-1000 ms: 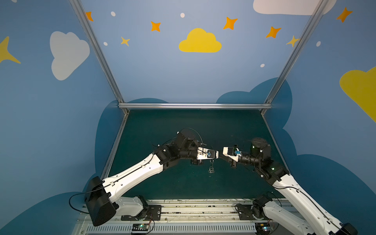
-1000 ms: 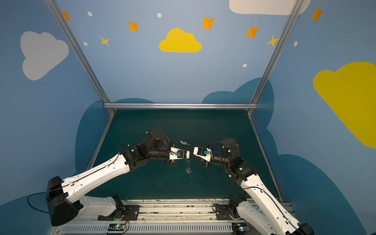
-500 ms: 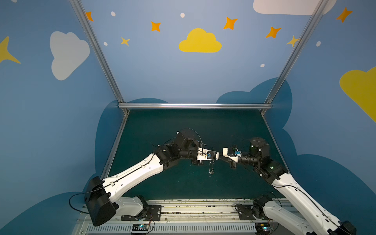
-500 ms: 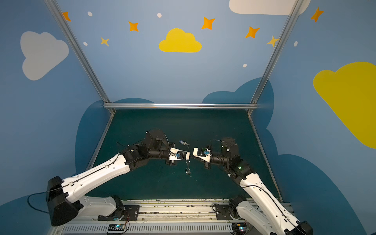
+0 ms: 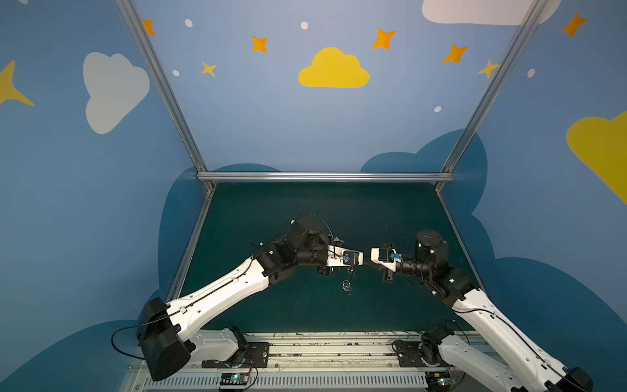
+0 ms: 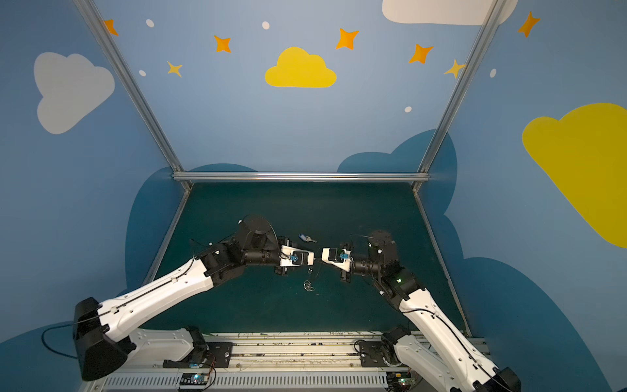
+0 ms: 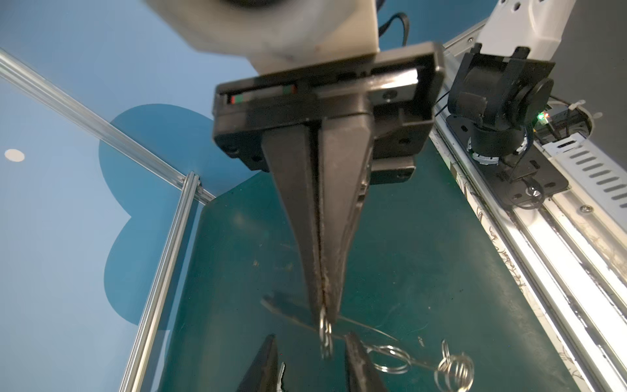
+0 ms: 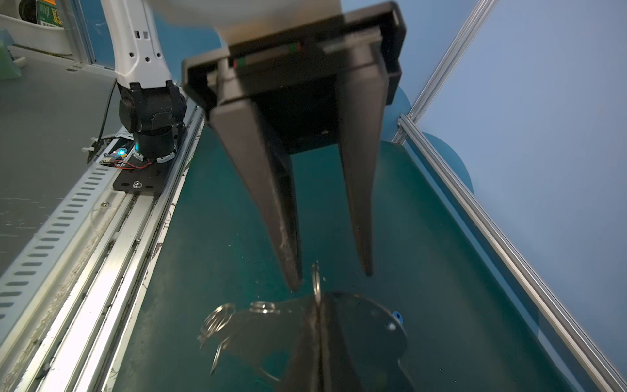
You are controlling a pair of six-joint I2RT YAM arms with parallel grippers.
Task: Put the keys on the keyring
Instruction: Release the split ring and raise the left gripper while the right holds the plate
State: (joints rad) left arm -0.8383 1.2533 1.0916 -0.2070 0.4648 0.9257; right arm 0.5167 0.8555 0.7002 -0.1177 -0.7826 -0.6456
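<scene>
**Item 1. Base rail** (image 6: 305,349). Nearest piece, well short of the keyring. It carries both arm mounts.

**Item 2. Keyring** (image 8: 264,334). Grey plate, held up over the counter (image 6: 271,210) and hanging between the two pincers. Spare split rings (image 7: 454,370) dangle under it. Whether the lowest of them touches the counter cannot be told.

**Item 3. Left pincer**. Jaws fully closed on one split ring (image 7: 325,334) of the keyring, pinched edge-on at the fingertips. Probable purpose: to hold that ring steady and presented while the plate hangs out of the way.

**Item 4. Right pincer**. Faces the keyring from the opposite side. Jaws stand partly apart, one finger on either side of the held ring, gripping nothing. Probable purpose: kept free to fetch the key.

**Item 5. Key** (image 6: 307,238). Blue head, silver blade. It lies flat on the counter just beyond the keyring, untouched by either pincer and not yet threaded.

**Item 6. Back frame bar** (image 6: 298,176). Farthest piece, well beyond the keyring, at the counter's rear edge.
</scene>
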